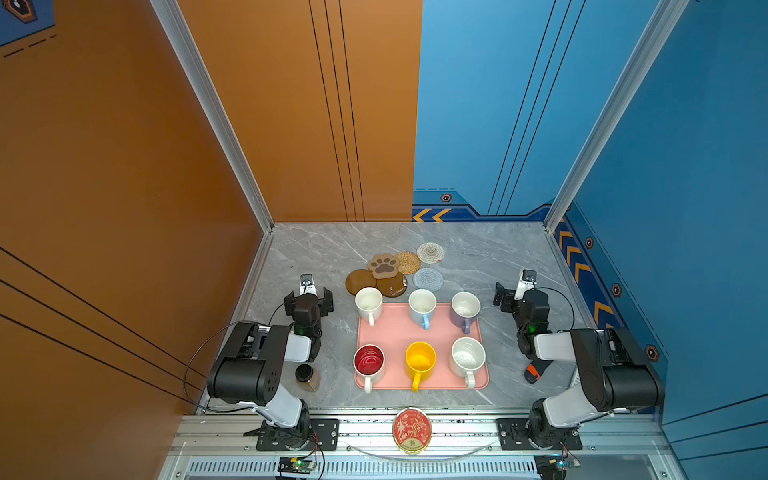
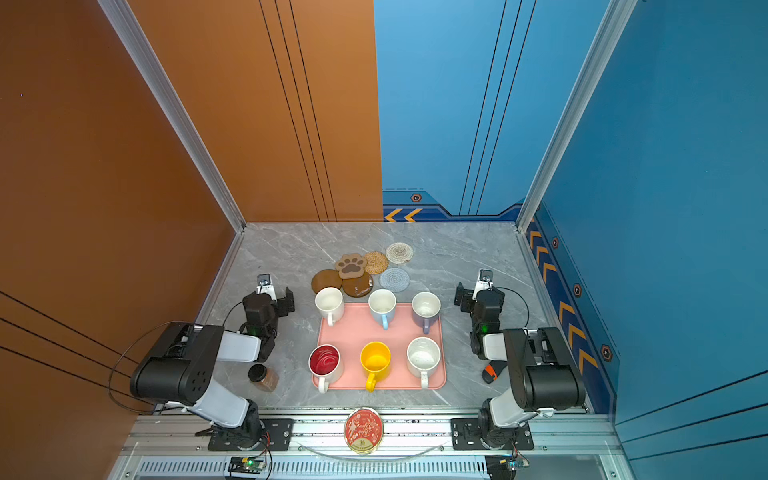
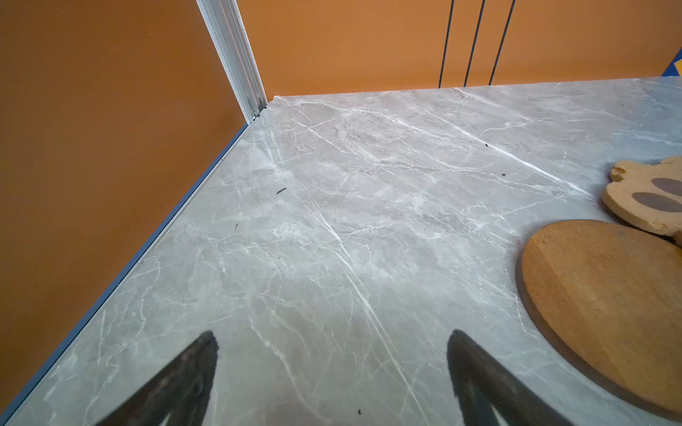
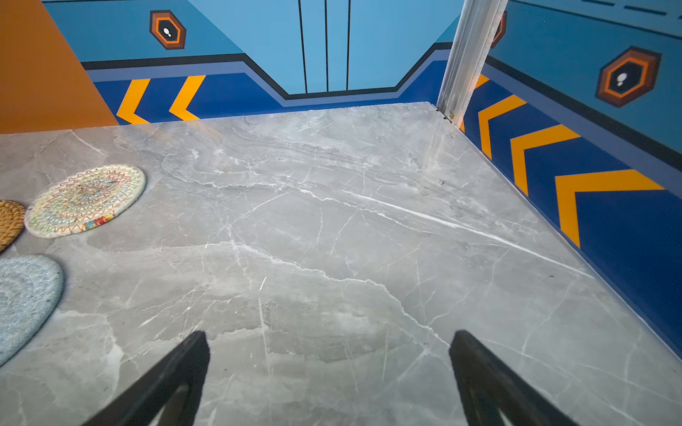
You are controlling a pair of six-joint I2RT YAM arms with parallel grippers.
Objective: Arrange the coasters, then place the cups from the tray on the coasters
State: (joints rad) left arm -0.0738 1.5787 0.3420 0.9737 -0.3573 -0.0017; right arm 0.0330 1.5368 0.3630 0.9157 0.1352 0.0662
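Note:
Several coasters lie clustered behind the tray: two brown discs [image 1: 360, 282] [image 1: 392, 286], a paw-print one [image 1: 384, 265] overlapping them, a rattan round [image 1: 408, 262], a cream crocheted round [image 4: 86, 201] and a blue-grey one [image 4: 22, 298]. The pink tray [image 1: 395, 332] holds several cups, among them white [image 1: 368, 303], light blue [image 1: 422, 305], lavender [image 1: 465, 309], yellow [image 1: 420, 359] and one red inside [image 1: 368, 361]. My left gripper [image 3: 332, 343] hovers open over bare table left of the brown disc [image 3: 609, 306]. To the right of the tray my right gripper [image 4: 328, 343] is open and empty.
A dark-lidded jar [image 1: 307, 376] stands by the left arm's base. An orange-and-black object [image 1: 534, 372] lies near the right arm. A red-and-gold tin [image 1: 412, 430] rests on the front rail. Walls close in the table at left, back and right.

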